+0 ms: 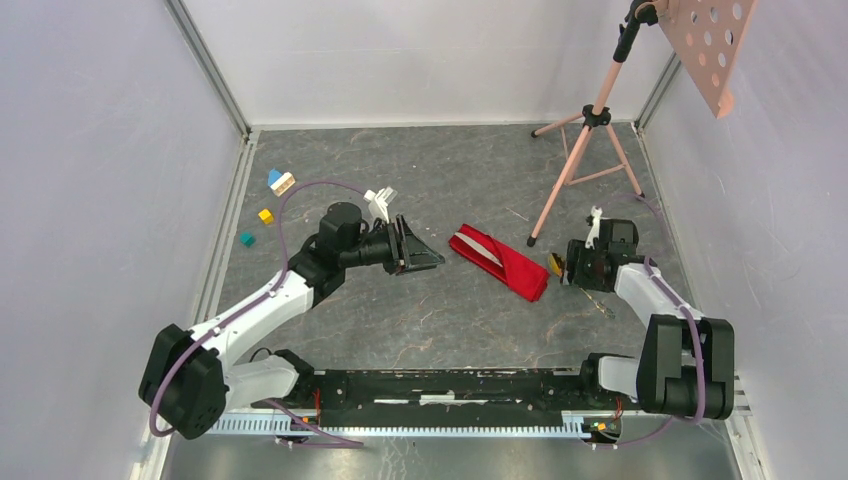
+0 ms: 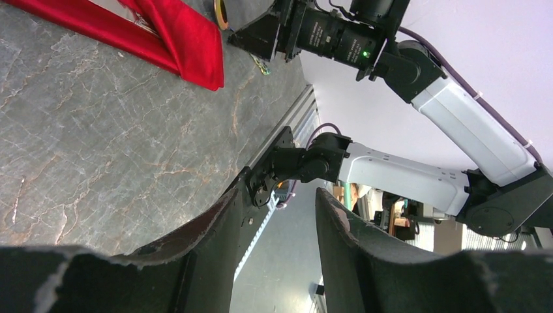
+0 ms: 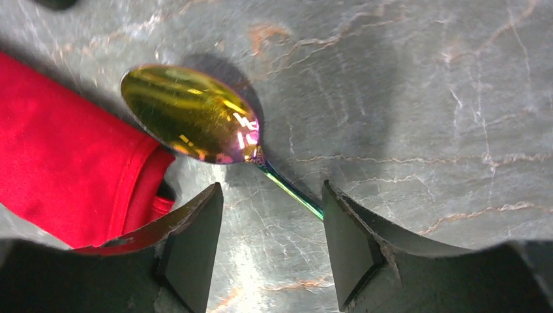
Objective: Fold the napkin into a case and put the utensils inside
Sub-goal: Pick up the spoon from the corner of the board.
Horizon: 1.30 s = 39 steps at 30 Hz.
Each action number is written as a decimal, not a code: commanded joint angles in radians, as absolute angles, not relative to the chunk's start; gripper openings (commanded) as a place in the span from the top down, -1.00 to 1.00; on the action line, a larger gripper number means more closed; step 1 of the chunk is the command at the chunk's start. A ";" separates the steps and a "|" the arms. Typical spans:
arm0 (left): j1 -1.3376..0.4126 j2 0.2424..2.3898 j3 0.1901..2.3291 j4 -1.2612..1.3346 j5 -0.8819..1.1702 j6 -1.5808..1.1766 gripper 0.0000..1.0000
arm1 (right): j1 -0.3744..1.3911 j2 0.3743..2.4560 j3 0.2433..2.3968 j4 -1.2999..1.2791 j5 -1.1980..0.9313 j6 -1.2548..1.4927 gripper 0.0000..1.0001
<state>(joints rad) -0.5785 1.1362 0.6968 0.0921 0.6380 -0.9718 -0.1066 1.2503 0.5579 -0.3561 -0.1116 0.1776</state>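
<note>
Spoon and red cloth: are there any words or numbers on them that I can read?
None can be read. The shiny gold metal spoon and the folded bright red cloth napkin carry no writing. The cluttered background in the left wrist view is too blurred to read.

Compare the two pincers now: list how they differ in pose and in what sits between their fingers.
The left pincer points roughly level toward the red case; the right pincer points down at the table. The left pincer has an empty gap; the right pincer straddles the handle of the gold spoon. Both are open, gripping nothing.
</note>
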 commanded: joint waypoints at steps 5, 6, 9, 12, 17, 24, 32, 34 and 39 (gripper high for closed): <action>-0.579 1.169 0.707 0.161 0.701 -0.992 -0.06 | -0.020 1.286 0.647 -0.459 -0.125 -0.188 -0.23; -0.578 1.167 0.707 0.160 0.701 -0.992 -0.06 | -0.020 1.311 0.659 -0.487 -0.134 -0.216 -0.20; -0.578 1.166 0.708 0.158 0.699 -0.992 -0.07 | -0.017 1.344 0.674 -0.503 -0.094 -0.239 -0.13; -0.578 1.170 0.711 0.160 0.703 -0.994 -0.06 | -0.014 1.369 0.681 -0.492 -0.125 -0.249 -0.06; -0.579 1.160 0.710 0.152 0.698 -0.996 -0.06 | -0.008 1.438 0.703 -0.479 -0.150 -0.234 0.24; -0.579 1.165 0.716 0.125 0.679 -0.983 -0.07 | -0.006 1.411 0.682 -0.432 -0.119 -0.233 0.95; -0.578 1.318 0.757 0.135 0.640 -1.000 -0.11 | -0.005 1.165 0.688 -0.405 -0.040 -0.260 0.99; -0.579 1.392 0.786 0.161 0.639 -1.015 -0.13 | 0.040 1.110 0.715 -0.379 -0.068 -0.262 0.99; -0.580 1.572 0.869 0.264 0.623 -1.077 -0.03 | 0.129 1.152 0.810 -0.278 -0.316 -0.224 0.99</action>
<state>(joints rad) -0.5785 1.4757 0.7750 0.1490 0.6479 -1.0073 0.0666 1.1099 0.7124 -0.4126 -0.1158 -0.2440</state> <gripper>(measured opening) 0.553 0.014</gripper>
